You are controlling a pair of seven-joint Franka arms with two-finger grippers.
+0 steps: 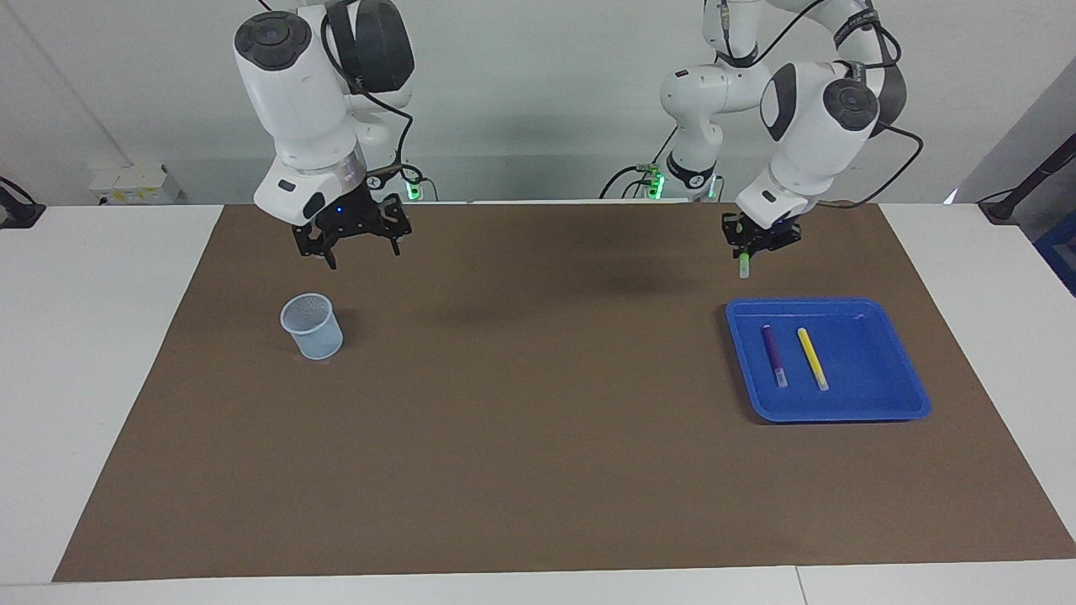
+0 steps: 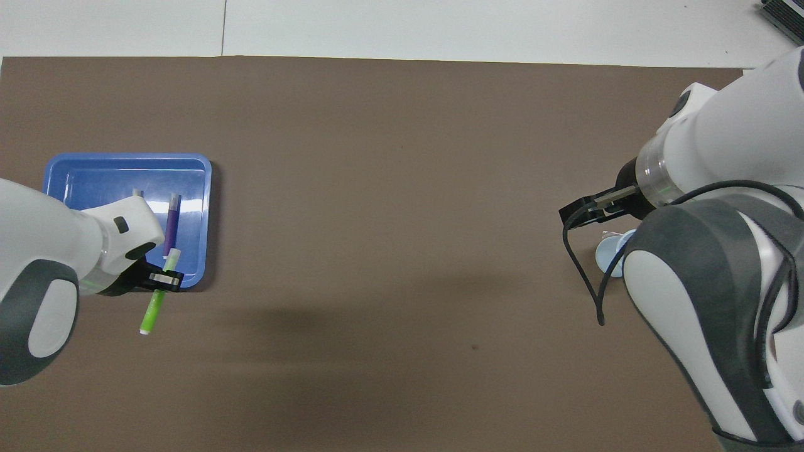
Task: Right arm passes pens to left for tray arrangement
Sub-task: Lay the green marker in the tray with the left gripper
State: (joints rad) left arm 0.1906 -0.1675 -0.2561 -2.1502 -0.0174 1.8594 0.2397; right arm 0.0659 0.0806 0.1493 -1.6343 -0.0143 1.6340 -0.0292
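My left gripper point(image 1: 748, 246) is shut on the green pen point(image 1: 744, 267), which is about level, pale end toward the tray. It is in the air over the mat by the blue tray's point(image 1: 874, 370) edge nearer the robots. From above, the left gripper point(image 2: 165, 277) and green pen point(image 2: 151, 309) overlap the tray's point(image 2: 94, 179) near corner. The purple pen point(image 1: 774, 356) and yellow pen point(image 1: 812, 359) lie side by side in the tray. In the overhead view the purple pen point(image 2: 171, 216) shows, and the yellow pen point(image 2: 137, 193) is mostly hidden by my arm. My right gripper point(image 1: 361, 248) is open and holds nothing, above the mat near the mesh cup.
A pale blue mesh cup point(image 1: 311, 326) stands on the brown mat point(image 1: 538, 420) toward the right arm's end, partly under that arm from above point(image 2: 610, 254). White table point(image 1: 84, 378) surrounds the mat.
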